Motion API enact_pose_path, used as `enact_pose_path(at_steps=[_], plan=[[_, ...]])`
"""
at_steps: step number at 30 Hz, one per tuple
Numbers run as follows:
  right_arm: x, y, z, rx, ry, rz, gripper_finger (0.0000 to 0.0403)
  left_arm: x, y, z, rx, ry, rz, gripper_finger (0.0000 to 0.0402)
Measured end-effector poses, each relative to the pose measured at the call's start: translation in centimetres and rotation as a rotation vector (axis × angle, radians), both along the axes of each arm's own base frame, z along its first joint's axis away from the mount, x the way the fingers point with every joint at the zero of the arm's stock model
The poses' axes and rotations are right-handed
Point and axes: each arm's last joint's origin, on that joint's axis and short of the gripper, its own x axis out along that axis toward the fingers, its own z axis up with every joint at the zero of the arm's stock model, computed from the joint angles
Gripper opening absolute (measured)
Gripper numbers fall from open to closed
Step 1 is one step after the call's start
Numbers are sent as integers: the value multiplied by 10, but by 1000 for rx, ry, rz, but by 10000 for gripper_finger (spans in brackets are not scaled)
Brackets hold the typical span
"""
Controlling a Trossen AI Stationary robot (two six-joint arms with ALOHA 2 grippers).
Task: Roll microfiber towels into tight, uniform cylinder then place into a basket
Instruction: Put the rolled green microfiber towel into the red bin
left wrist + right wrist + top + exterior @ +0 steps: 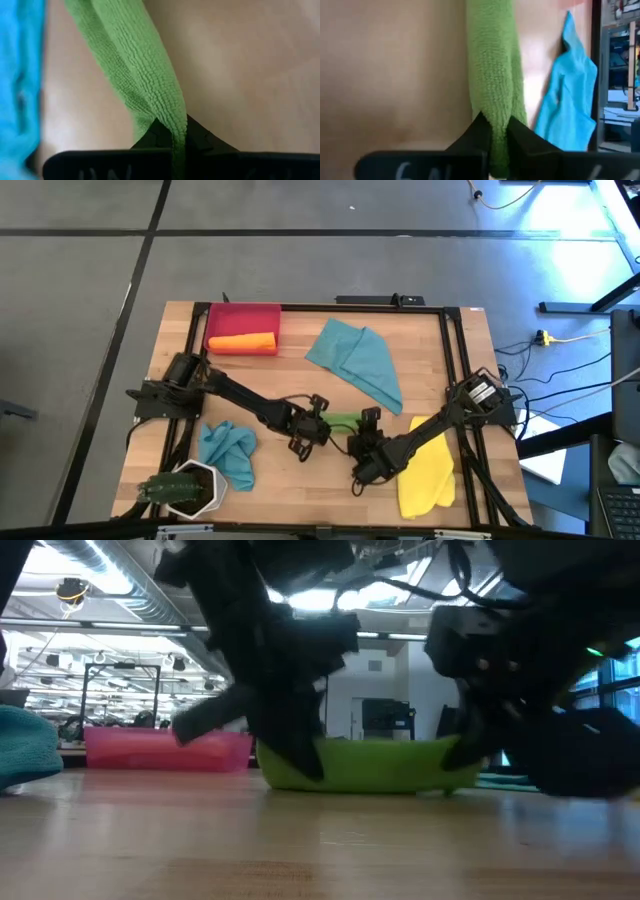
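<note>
Green towel point(343, 421) sits mid-desk, already gathered into a long soft strip, and I have it by both ends: my left fingers point(176, 145) are closed tight on one end, my right fingers point(496, 131) pinched shut on the other. From the low view it sags a little between the two grips, its middle resting on the wood. It should handle as light, limp and springy; the ribbed microfiber pile grips well, so slipping is unlikely, but it holds no shape of its own and any roll will loosen if tension drops. I judge the ends are the right places to hold, keeping the strip taut along its length.

Outward from it, a yellow towel point(428, 472) lies flat under my right arm, a crumpled teal towel point(228, 452) lies near my left arm, and a second teal towel point(358, 361) is spread farther back. The basket point(243, 319), smooth red plastic with low walls, stands at the far left corner and holds an orange roll point(242, 343). A white hexagonal pot point(196, 488) with a plant sits at the near left. The desk point(300, 380) is pale bare wood.
</note>
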Motion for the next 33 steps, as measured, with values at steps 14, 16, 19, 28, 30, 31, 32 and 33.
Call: enact_pose_path(at_steps=[14,16,19,28,30,31,32,33], plan=[[47,-100,107,75,-226,114,21,-64,75,125,139,-49,224,0],[56,-121,117,126,-281,161,21,-78,87,138,160,-47,267,0],[69,-154,127,209,-374,232,21,-96,106,154,179,-46,334,0],[87,-245,132,347,-631,359,21,-133,159,170,192,31,543,0],[90,-260,127,345,-661,375,21,-137,170,171,192,37,571,0],[91,-268,124,342,-678,381,21,-139,176,171,195,46,580,0],[91,-275,122,345,-689,388,21,-140,181,171,199,53,583,0],[93,-282,119,347,-705,396,21,-142,186,171,204,63,586,0]])
